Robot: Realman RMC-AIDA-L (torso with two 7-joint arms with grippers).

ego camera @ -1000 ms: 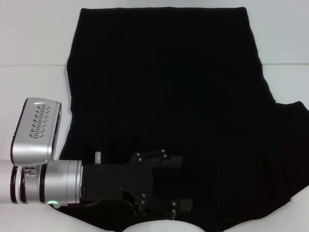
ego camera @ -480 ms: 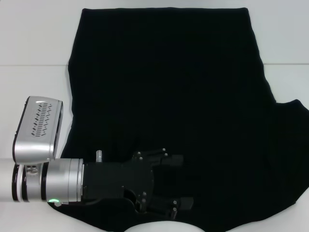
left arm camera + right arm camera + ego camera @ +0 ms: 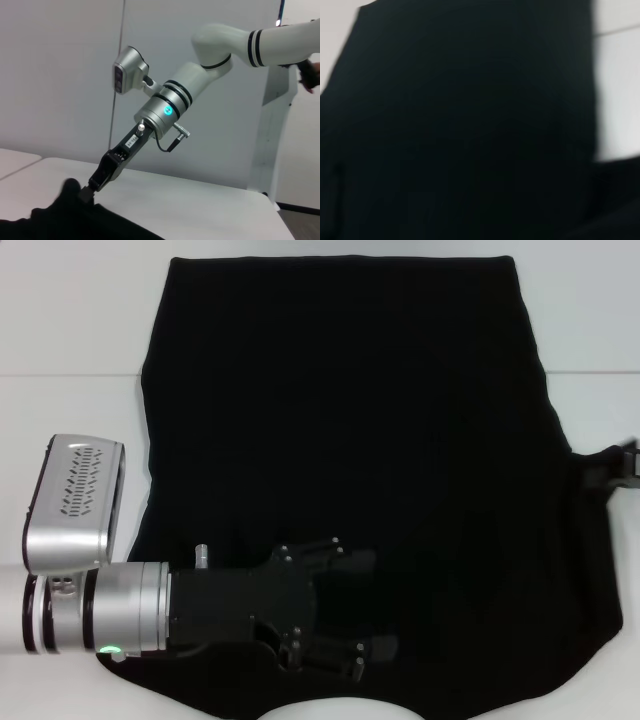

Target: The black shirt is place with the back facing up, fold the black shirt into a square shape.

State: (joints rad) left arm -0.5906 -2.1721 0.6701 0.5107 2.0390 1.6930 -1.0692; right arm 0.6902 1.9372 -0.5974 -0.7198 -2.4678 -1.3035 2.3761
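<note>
Black shirt lies flat; left gripper spread empty, right gripper pinching its sleeve edge.

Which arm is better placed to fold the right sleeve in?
Right, likely. Its tool is at the shirt's right sleeve, at the table's right edge. The left tool sits over the shirt's near middle, well away from that sleeve.

Colours: shirt, table, pincers

The black shirt is plain black, unpatterned, on a white table; the left pincer over it is black on a silver wrist; the right pincer is black.
</note>
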